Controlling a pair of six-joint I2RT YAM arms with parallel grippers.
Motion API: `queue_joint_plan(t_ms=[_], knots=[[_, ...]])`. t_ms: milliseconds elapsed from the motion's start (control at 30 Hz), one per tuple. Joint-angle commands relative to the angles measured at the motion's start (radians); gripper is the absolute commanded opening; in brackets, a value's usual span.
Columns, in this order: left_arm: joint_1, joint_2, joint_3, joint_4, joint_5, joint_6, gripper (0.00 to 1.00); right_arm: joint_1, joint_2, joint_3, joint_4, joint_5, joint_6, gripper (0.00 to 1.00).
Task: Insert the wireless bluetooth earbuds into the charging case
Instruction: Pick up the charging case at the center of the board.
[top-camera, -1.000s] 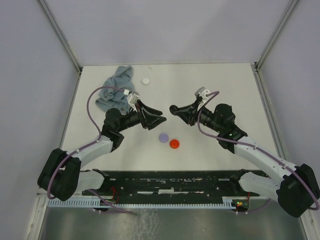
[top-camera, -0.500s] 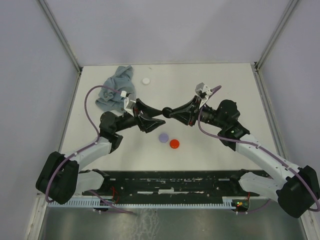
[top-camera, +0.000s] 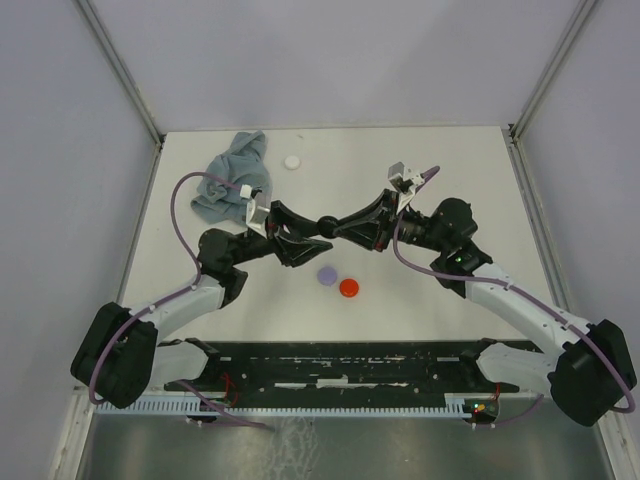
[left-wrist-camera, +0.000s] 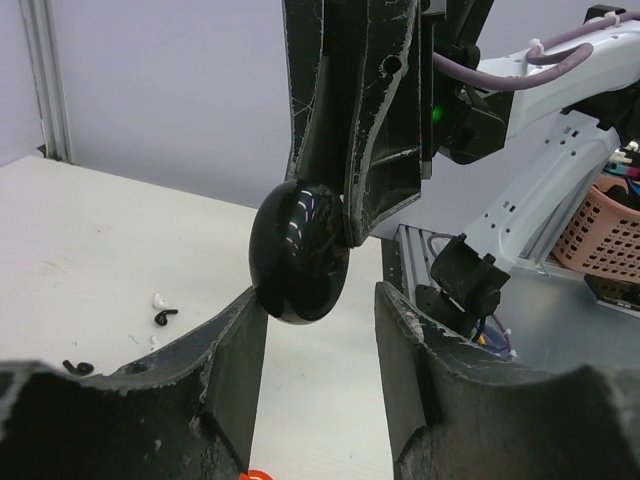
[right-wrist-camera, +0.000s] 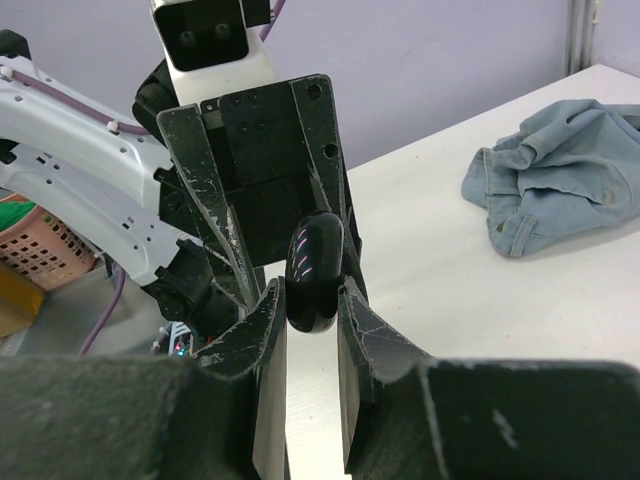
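A glossy black rounded charging case (right-wrist-camera: 315, 265) is pinched between the fingers of my right gripper (right-wrist-camera: 308, 290), held above the table. It also shows in the top view (top-camera: 327, 222) and the left wrist view (left-wrist-camera: 300, 255). My left gripper (left-wrist-camera: 320, 297) is open, and the case hangs just at its fingertips, close to the left finger; I cannot tell if they touch. The two grippers meet tip to tip over mid-table: the left (top-camera: 320, 233) and the right (top-camera: 339, 228). Tiny white (left-wrist-camera: 158, 299) and black (left-wrist-camera: 165, 317) earbuds lie on the table further off.
A lavender disc (top-camera: 327, 274) and a red disc (top-camera: 349, 288) lie just in front of the grippers. A white disc (top-camera: 292, 161) and a crumpled blue cloth (top-camera: 232, 180) are at the back left. The cloth also shows in the right wrist view (right-wrist-camera: 560, 185).
The right gripper has carried the black case leftward, and the left gripper has come up. The case now sits at the left gripper's open fingertips.
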Motion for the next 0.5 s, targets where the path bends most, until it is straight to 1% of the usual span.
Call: queue_joint_plan(t_ms=[0,200,300,400,467], knots=[[-0.009,-0.011,0.007,0.087,0.008,-0.031,0.53,0.010,0.014,0.043,0.088,-0.057,0.025,0.12],[-0.009,-0.005,0.002,0.153,0.005,-0.078,0.53,0.017,0.024,0.035,0.099,-0.068,0.026,0.12],[-0.009,0.001,0.003,0.167,0.005,-0.092,0.50,0.020,0.025,0.036,0.107,-0.070,0.029,0.12],[-0.010,0.006,0.001,0.170,0.009,-0.096,0.42,0.024,0.026,0.038,0.109,-0.081,0.025,0.13],[-0.010,0.005,0.002,0.172,0.011,-0.097,0.32,0.025,0.028,0.039,0.104,-0.087,0.020,0.14]])
